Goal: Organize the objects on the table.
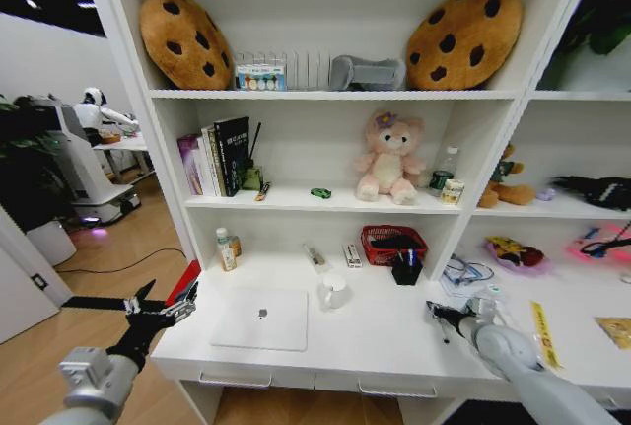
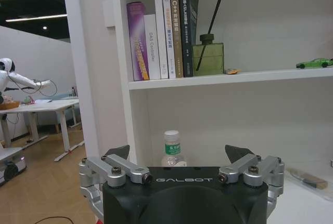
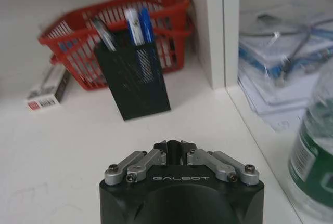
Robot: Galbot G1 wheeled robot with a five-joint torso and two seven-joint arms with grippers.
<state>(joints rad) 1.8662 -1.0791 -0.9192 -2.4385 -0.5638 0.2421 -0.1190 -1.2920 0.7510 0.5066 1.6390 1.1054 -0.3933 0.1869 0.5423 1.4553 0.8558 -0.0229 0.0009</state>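
Note:
A silver laptop (image 1: 261,318) lies closed on the white table (image 1: 385,341), near its front left. My left gripper (image 1: 163,309) hovers open just off the table's left end; in the left wrist view the open left gripper (image 2: 178,154) faces the shelf unit. My right gripper (image 1: 440,315) is shut over the table's right part with a thin black thing held in it. From the right wrist, the shut gripper (image 3: 173,146) points at a black mesh pen holder (image 3: 134,76) with blue pens (image 3: 140,23). A green toy car (image 1: 320,192) (image 2: 314,63) and a small can (image 1: 453,191) sit on the shelf above.
A red basket (image 1: 392,243), a white mug (image 1: 333,292) and a small bottle (image 1: 227,249) stand at the back of the table. Books (image 2: 161,31) and a reed diffuser (image 2: 208,57) fill the shelf's left. A clear bottle (image 3: 315,146) stands close beside the right gripper.

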